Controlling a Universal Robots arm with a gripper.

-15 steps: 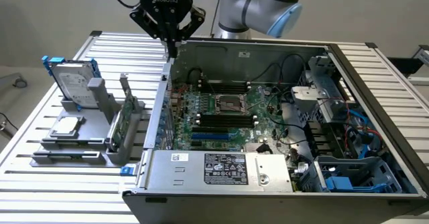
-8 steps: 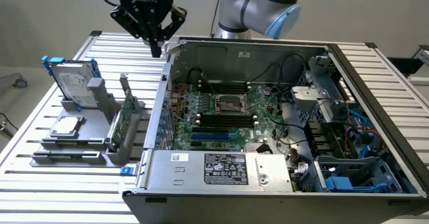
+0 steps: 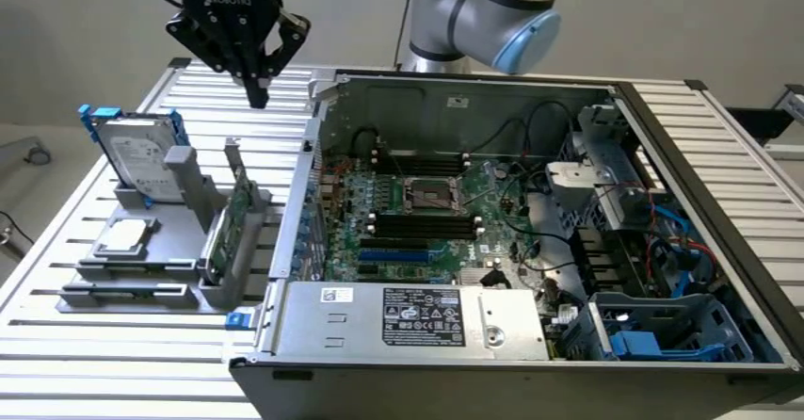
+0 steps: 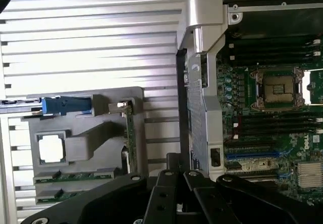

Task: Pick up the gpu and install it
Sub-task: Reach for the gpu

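Note:
The gpu (image 3: 224,236) stands on edge in a grey holder (image 3: 239,293) at the exterior view's left: a green board with a silver bracket at its upper end. In the wrist view the gpu (image 4: 130,138) appears edge-on as a thin green strip. My gripper (image 3: 259,95) hangs high above the slatted table, behind the holder and beside the case's corner. Its black fingers meet at a point with nothing between them. The wrist view has the gripper (image 4: 177,176) above the gap between holder and case.
An open computer case (image 3: 503,90) lies at the exterior view's right, with its motherboard (image 3: 415,213) and blue card slot (image 3: 392,252) exposed. The holder also carries a silver hard drive (image 3: 136,161), a processor chip (image 3: 126,236) and memory sticks (image 3: 120,293).

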